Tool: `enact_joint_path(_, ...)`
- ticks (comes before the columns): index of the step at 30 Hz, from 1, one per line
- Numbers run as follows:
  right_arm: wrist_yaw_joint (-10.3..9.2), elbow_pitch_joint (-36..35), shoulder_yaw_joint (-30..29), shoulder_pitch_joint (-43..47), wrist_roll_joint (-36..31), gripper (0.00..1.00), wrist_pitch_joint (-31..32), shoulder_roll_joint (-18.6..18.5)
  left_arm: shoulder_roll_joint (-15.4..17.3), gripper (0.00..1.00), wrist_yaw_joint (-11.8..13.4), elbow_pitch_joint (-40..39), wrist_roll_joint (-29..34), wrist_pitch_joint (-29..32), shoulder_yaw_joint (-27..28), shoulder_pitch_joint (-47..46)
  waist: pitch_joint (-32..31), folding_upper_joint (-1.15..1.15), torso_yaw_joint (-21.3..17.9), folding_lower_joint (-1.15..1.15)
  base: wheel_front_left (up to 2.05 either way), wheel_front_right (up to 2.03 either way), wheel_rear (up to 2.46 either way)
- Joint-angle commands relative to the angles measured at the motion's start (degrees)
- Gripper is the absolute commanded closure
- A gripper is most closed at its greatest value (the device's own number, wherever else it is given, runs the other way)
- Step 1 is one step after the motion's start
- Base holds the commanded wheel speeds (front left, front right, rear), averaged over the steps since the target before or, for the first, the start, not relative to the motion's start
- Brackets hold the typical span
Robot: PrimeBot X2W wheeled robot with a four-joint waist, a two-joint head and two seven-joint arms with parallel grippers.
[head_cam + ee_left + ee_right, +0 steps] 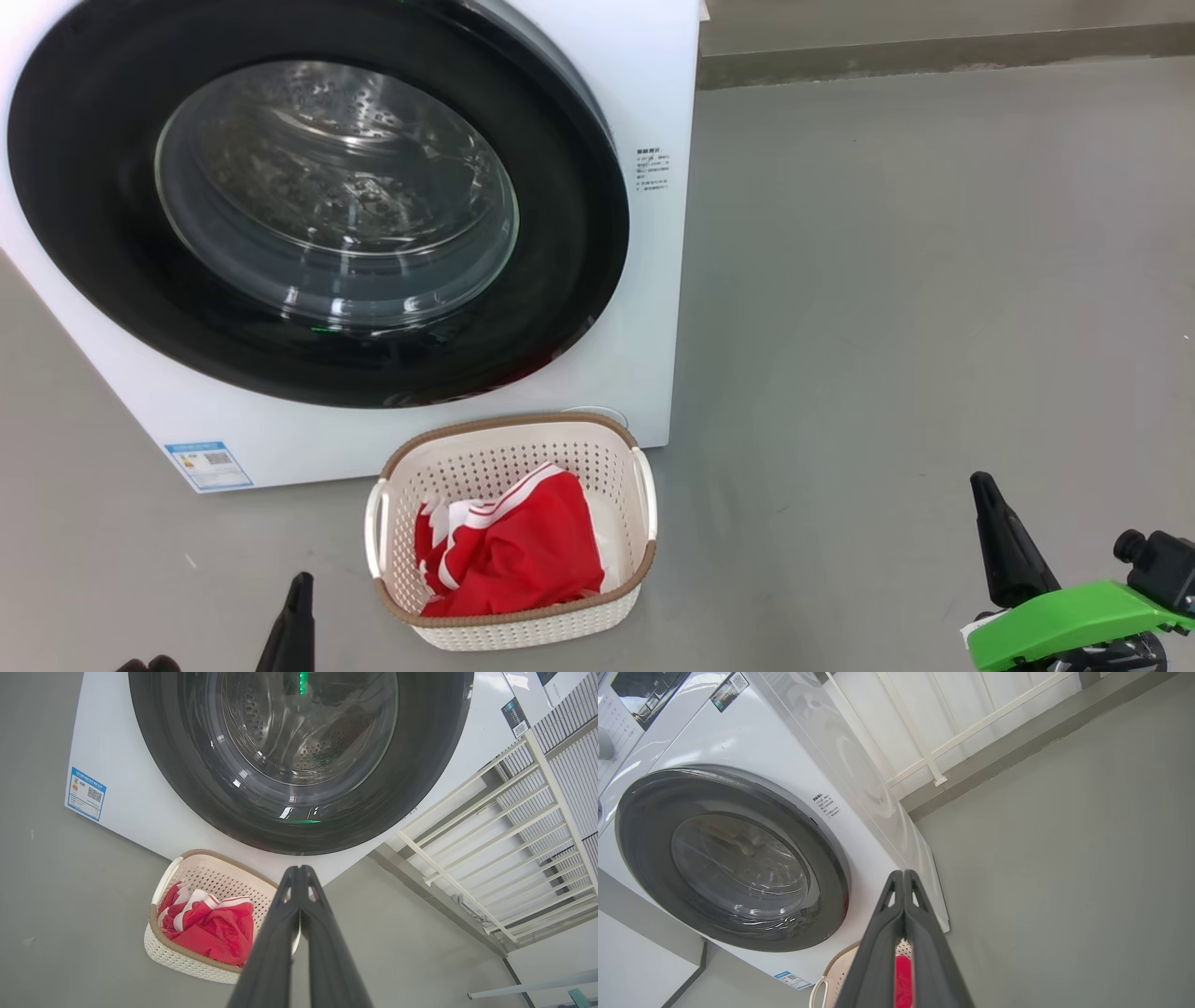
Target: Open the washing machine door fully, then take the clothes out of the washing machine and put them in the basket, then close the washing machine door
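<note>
While both jaws sit closed, empty, wrist cams add rack point(564, 812) by washer point(131, 788).

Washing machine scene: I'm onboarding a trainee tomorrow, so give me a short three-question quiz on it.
1. True or false: the washing machine door is shut against the washing machine.
2. Where do the red clothes lie? A) in the drum B) in the basket C) on the floor
3. In one word, how do the jaws of the left end effector and the right end effector stand?

Key: 1 true; 2 B; 3 shut (both, holding nothing).
</note>
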Motion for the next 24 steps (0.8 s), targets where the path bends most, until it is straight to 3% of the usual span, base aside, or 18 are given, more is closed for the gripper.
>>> enact_joint_path(1, -0.02, -1.3, 0.07, -3.13, 1.58, 1.0, 0.4, -0.43, 0.31, 1.0, -0.54, -1.12, -1.12, 0.42, 1.38, -2.83, 0.03, 0.0, 0.02, -0.01, 0.0, 0.0, 0.0)
enact_joint_path(24, -0.03, -0.91, -0.71, -4.4, 17.55, 1.0, 4.44, -0.38, -0.05, 1.0, -1.79, 0.15, -15.18, 4.37, 3.05, -4.93, 0.71, 0.0, 0.53, -0.01, 0.0, 0.0, 0.0)
